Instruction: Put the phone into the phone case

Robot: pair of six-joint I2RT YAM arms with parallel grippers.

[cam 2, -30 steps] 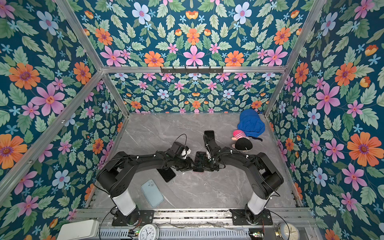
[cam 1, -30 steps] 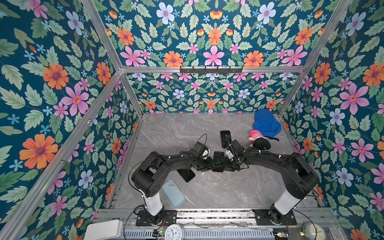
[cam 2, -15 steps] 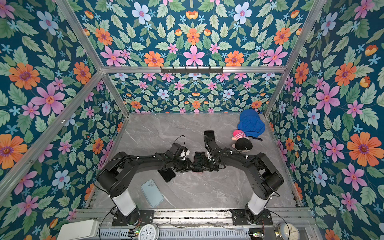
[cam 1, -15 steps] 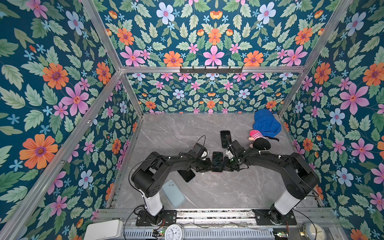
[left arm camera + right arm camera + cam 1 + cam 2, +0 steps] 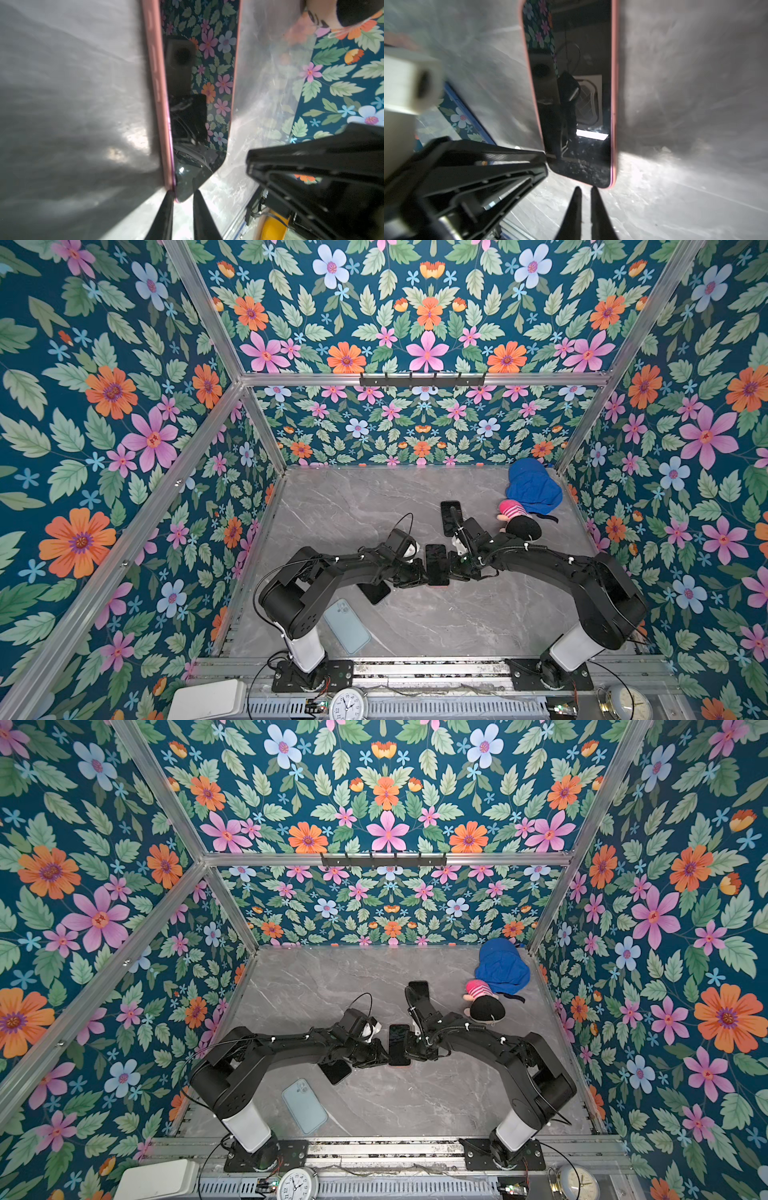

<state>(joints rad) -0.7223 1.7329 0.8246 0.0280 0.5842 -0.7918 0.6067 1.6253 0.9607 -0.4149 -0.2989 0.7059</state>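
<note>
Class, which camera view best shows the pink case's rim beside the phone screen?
Left wrist view: the pink case rim runs broad and close along the phone screen. The right wrist view shows thinner pink edges; both top views show only a sliver.

Grey marble tabletop: phone in pink case centre; black phone behind; pale blue phone front-left; doll back-right.

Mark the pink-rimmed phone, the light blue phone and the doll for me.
pink-rimmed phone [image 5: 436,566], in a top view, middle of its dark screen.
light blue phone [image 5: 347,627], in a top view, middle of its back.
doll [image 5: 523,527], in a top view, its black hair.
</note>
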